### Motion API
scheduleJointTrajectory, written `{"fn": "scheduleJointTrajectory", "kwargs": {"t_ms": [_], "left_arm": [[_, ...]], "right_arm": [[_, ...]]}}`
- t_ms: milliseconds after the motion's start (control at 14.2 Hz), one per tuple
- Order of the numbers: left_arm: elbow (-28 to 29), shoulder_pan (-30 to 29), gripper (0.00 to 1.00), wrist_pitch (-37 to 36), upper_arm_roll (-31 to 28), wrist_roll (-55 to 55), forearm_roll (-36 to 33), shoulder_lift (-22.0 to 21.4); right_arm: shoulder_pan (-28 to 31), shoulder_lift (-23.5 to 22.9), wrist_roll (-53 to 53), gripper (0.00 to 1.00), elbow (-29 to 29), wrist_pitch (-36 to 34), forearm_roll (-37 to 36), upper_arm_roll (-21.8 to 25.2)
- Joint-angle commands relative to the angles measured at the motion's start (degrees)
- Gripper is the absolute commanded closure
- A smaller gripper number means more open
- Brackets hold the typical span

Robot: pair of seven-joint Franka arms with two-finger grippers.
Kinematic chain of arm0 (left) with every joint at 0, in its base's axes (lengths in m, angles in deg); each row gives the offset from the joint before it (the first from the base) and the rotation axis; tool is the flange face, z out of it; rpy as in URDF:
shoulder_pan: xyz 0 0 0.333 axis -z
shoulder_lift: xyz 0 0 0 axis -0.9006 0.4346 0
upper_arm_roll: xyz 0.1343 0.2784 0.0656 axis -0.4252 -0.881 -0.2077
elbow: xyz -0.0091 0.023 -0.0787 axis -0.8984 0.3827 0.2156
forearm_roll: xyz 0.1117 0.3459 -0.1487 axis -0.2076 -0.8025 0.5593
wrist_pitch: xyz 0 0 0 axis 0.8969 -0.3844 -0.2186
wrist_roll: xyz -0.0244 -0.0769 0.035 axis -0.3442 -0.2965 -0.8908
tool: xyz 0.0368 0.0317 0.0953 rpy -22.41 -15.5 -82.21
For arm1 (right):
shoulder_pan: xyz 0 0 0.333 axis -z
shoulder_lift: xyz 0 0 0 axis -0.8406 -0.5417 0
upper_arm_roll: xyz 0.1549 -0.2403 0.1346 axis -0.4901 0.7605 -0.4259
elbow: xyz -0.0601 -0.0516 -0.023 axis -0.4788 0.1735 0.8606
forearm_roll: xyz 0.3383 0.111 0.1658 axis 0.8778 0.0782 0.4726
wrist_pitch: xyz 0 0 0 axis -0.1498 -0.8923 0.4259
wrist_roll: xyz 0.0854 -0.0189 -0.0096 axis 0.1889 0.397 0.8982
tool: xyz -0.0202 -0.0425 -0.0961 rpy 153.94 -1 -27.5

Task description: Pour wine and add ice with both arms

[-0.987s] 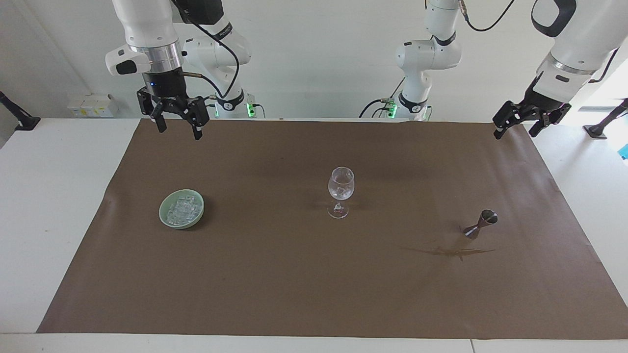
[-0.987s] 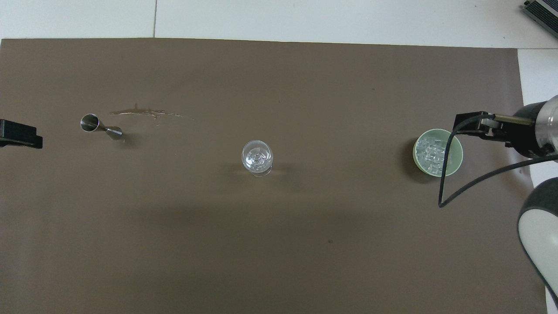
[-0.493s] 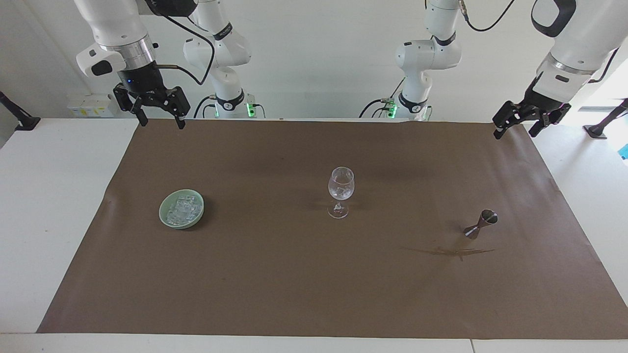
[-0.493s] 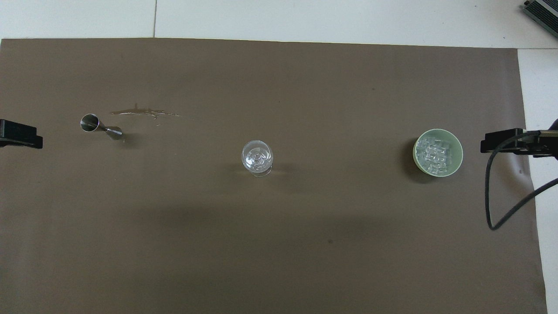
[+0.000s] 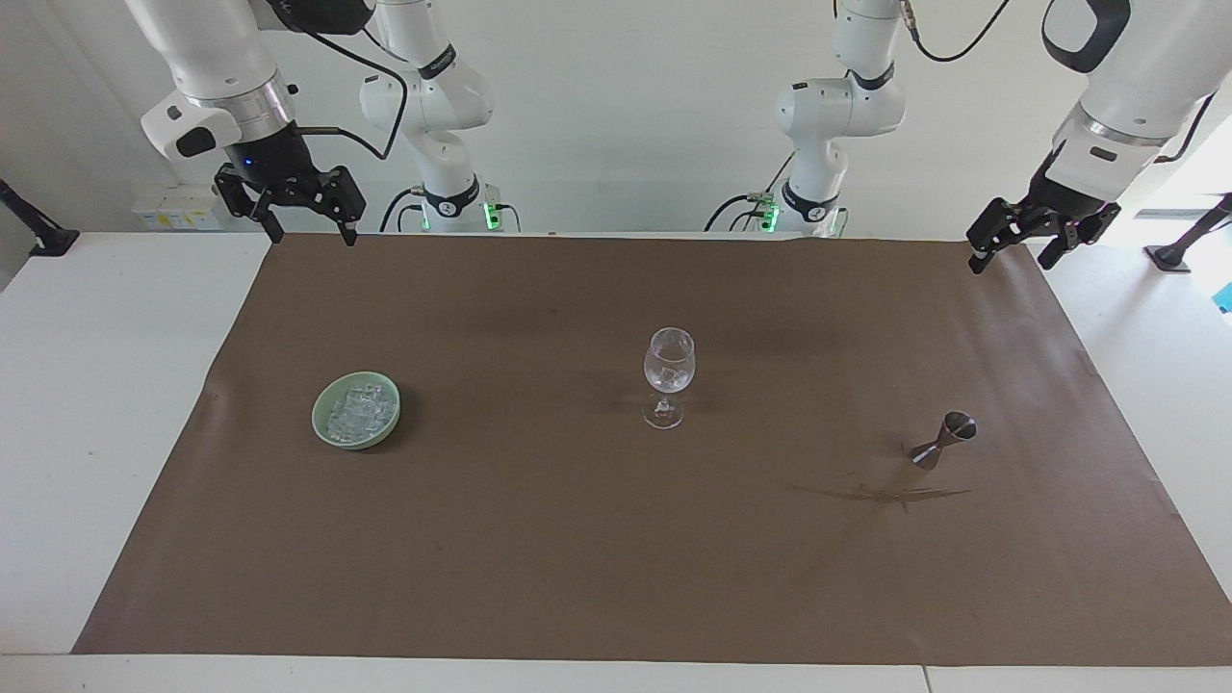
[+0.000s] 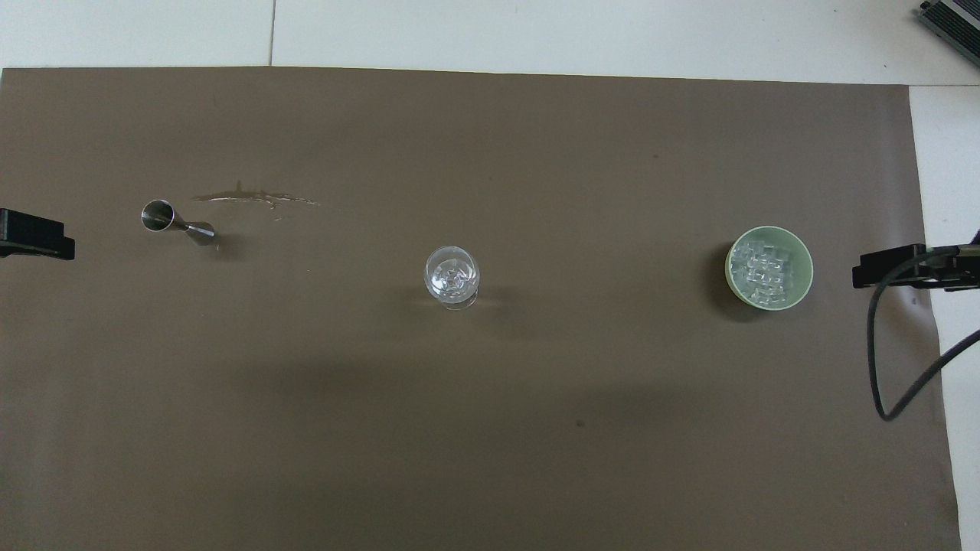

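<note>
- Should either arm sweep low across the tabletop (image 5: pixel 115 404), we judge it could topple the wine glass (image 5: pixel 668 375) or the upright jigger (image 5: pixel 944 439).
- We see the ice (image 5: pixel 358 412) heaped in the green bowl (image 5: pixel 323 433), toward the right arm's end.
- We see the right pincer (image 5: pixel 306 229) raised over the mat's side, spread wide and empty.
- We find the left pincer (image 5: pixel 1011 252) likewise wide, holding nothing.

A: Mat? Brown paper (image 6: pixel 490 428), wet streak (image 6: pixel 253 199) by the jigger (image 6: pixel 178 223), which is toward the left arm's end.

B: Centre?

A: Wine glass (image 6: pixel 452 275), upright, ice cube inside. Green bowl (image 6: pixel 800 295) of ice (image 6: pixel 762 269) toward the right arm's end.

B: Grippers?

A: Left gripper (image 6: pixel 34 236) and right gripper (image 6: pixel 911 267) only peek in at the edges, touching nothing.
</note>
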Motion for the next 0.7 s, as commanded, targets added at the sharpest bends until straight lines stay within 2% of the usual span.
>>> {"fn": "scheduleJointTrajectory", "kwargs": {"t_ms": [0,634], "left_arm": [[0.17,0.69,0.00,0.56,-0.49,-0.06,-0.63,-0.31],[0.25,0.69,0.00,-0.67,-0.75,0.11,0.86,-0.40]], "right_arm": [[0.69,0.95,1.78,0.00,-1.59,0.94,1.21,0.00],[-0.02,1.04,-0.33,0.00,-1.50,0.15,1.21,-0.53]]}}
